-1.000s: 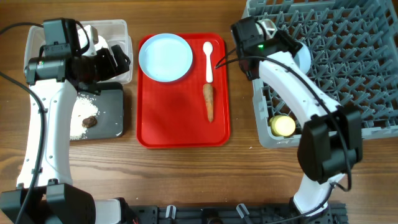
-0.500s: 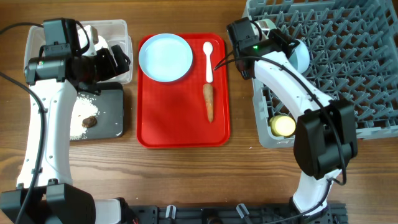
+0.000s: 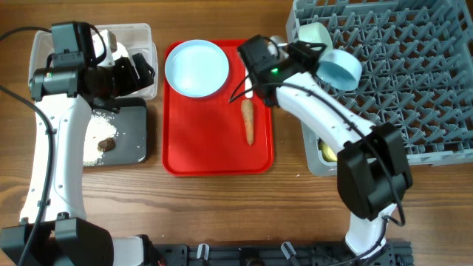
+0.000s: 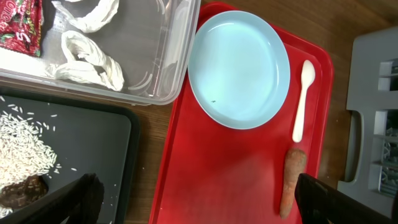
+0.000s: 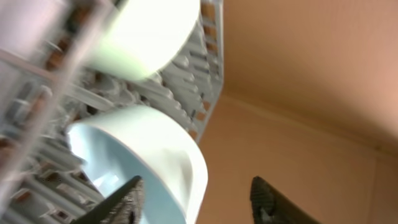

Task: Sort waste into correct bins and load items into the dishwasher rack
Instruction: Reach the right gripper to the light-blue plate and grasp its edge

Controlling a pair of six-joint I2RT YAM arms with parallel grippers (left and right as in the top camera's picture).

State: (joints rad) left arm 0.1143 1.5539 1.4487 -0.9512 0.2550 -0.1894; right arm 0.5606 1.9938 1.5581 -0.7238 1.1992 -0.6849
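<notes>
My right gripper is open at the back left corner of the grey dishwasher rack. The rim of a light-blue bowl lies loosely between its fingers, tilted on the pegs. A paler bowl sits just behind it. A yellow cup shows at the rack's front left, partly under my right arm. The plate, white spoon and carrot lie on the red tray. My left gripper hangs open, holding nothing, over the front right corner of the clear bin.
The clear bin holds a red wrapper and crumpled paper. White rice and a dark lump lie in the black bin. Bare wooden table surrounds the tray.
My right gripper has opened and let go of the blue bowl, which now rests in the rack. Its wrist has swung left over the tray's back right corner. The left arm is still.
</notes>
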